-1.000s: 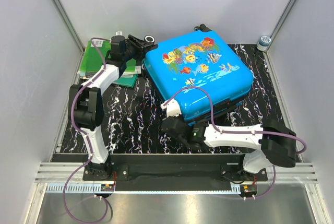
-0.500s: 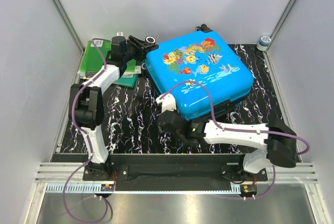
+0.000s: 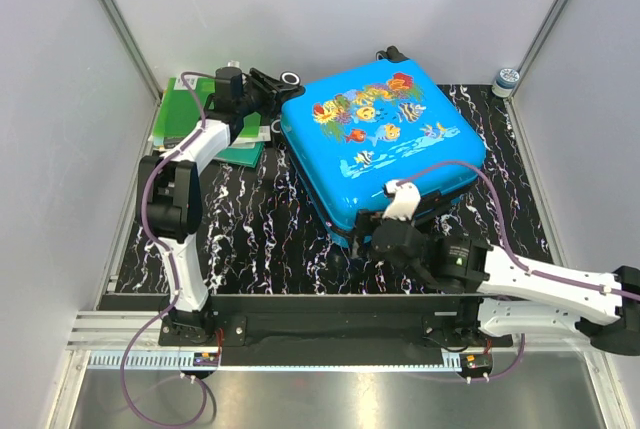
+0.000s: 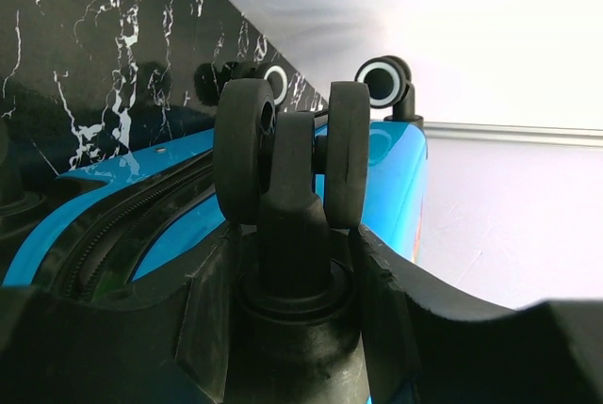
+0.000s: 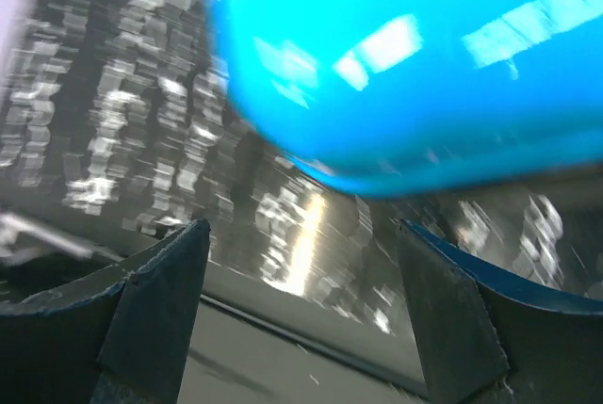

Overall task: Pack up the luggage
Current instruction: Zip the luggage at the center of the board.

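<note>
The left gripper [image 4: 292, 267] is half-closed about a twin wheel [image 4: 290, 154] at the far-left corner of the luggage [image 3: 385, 139], its fingers [image 4: 209, 315] pressed against either side of the caster's housing. The left arm rises from its near-left base, bends at the elbow and reaches its forearm toward the far end of the table [image 3: 250, 239]. The right gripper [image 5: 301, 230] is spread wide with nothing between its fingers, at the suitcase's near-left edge. The right arm lies low, stretched leftward along the near edge. The luggage lies flat mid-table, closed, fish print up, so its contents cannot be seen. Green folders [image 3: 185, 109] lie under the left forearm, and a small lidded jar [image 3: 507, 77] stands at the far right.
</note>
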Available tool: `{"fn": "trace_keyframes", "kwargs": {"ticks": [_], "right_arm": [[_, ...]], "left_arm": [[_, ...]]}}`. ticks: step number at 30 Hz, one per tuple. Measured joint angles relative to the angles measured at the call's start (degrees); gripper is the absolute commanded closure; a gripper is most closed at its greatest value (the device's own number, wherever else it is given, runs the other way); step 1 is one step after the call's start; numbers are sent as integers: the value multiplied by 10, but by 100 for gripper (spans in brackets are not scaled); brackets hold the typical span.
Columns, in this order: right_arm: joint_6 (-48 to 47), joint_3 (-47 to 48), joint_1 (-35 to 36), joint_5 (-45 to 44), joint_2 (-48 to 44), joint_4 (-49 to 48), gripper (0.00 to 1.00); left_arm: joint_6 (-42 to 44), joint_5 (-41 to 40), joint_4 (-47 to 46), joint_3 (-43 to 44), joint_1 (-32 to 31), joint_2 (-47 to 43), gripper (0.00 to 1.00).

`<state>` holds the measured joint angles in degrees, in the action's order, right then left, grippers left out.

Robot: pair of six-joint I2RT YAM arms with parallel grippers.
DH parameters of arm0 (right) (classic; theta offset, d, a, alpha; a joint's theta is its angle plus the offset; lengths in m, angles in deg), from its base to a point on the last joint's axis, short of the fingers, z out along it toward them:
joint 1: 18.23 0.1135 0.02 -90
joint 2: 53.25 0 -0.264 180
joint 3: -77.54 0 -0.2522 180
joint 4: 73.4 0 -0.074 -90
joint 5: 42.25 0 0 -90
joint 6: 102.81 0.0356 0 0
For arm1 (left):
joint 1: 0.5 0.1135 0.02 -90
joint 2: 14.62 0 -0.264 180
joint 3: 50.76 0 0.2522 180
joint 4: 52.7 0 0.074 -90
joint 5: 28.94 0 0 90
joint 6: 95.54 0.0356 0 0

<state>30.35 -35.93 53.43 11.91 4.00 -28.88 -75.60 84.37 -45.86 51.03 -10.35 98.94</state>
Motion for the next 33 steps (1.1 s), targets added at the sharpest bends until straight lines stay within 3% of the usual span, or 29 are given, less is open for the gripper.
{"fn": "trace_keyframes", "kwargs": {"ticks": [6,12,18,27,33], "right_arm": [[115,-53,-24,-18,-56,113,14],[135,-74,-157,-4,-49,154,13],[64,-113,-288,39,-37,92,13],[0,-111,-361,106,-17,71,12],[-64,-108,-489,148,-16,56,11]], "left_arm": [[6,13,9,7,2,10,100],[9,16,8,7,3,11,100],[15,20,8,8,3,13,100],[15,9,-17,-18,0,2,100],[16,-5,-25,-73,-9,-40,100]]}}
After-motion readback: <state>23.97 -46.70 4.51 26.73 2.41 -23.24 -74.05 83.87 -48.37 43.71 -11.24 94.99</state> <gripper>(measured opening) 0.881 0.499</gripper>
